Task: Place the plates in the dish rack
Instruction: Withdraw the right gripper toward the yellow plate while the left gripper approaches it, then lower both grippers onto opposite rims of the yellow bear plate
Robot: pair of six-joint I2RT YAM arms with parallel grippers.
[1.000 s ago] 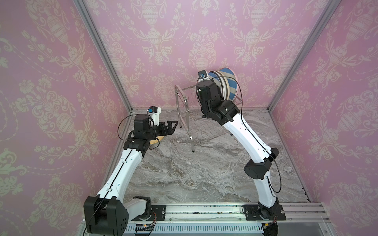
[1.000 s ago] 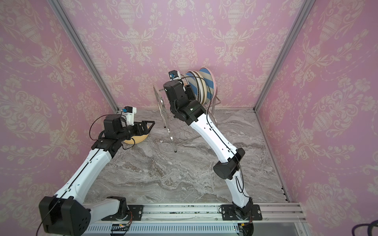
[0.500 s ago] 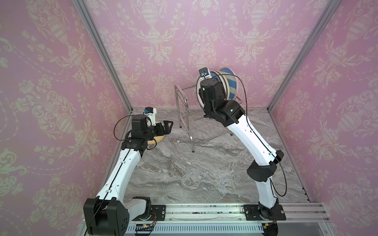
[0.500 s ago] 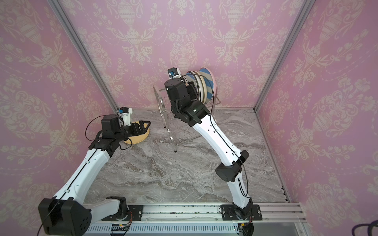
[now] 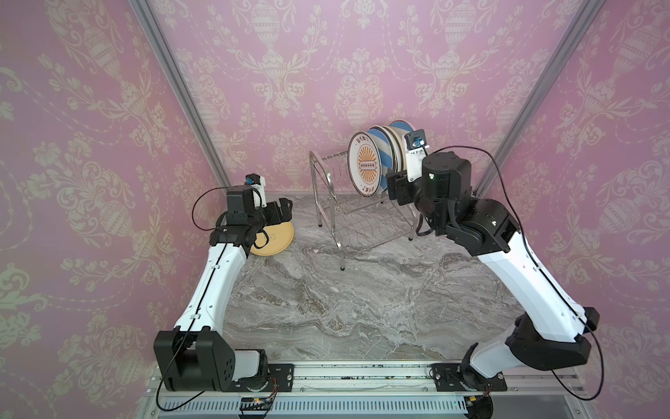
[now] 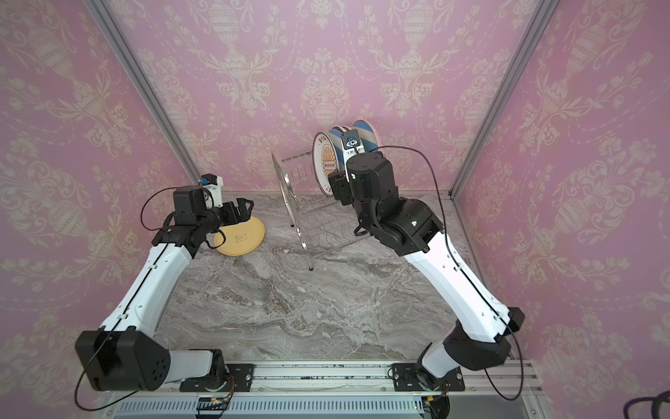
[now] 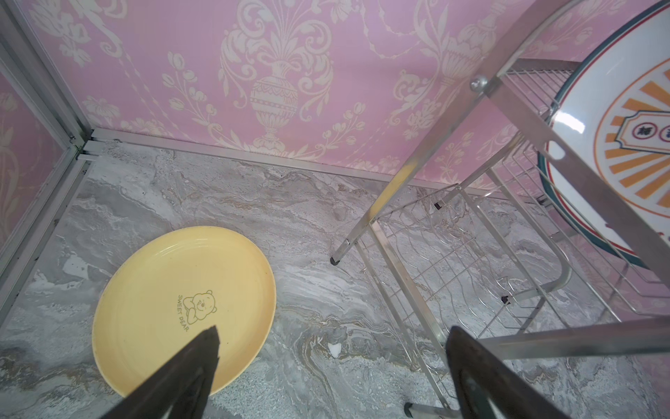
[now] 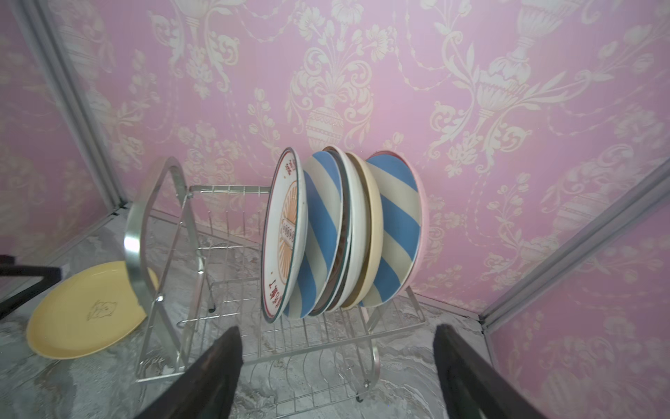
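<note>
Since a second ago the right arm has drawn back toward the right of both top views, and the right gripper (image 5: 394,187) has let go of the plates and now hangs just beside them with its jaws spread wide and nothing between them; in the right wrist view its two dark fingers (image 8: 217,366) stand far apart at the bottom of the frame. The left arm has also pulled back a little, so more of the yellow plate (image 5: 277,237) shows. This plate lies flat on the marble table (image 5: 326,308), left of centre in both top views, beside the dish rack (image 5: 366,226) but apart from it. The rack stands at the back, right of centre, near the pink wall. On its upper tier a row of plates stands on edge, packed close: the sunburst plate (image 8: 284,232) is the one nearest the open end, then a blue striped plate (image 8: 322,232), dark-rimmed and white plates that I cannot count, a beige plate (image 8: 373,225), a second blue striped plate (image 8: 395,225) and a pink rim behind it. The lower tier holds no plate. The left gripper (image 5: 282,212) hovers over the far edge of the yellow plate, its jaws also spread and empty.
</note>
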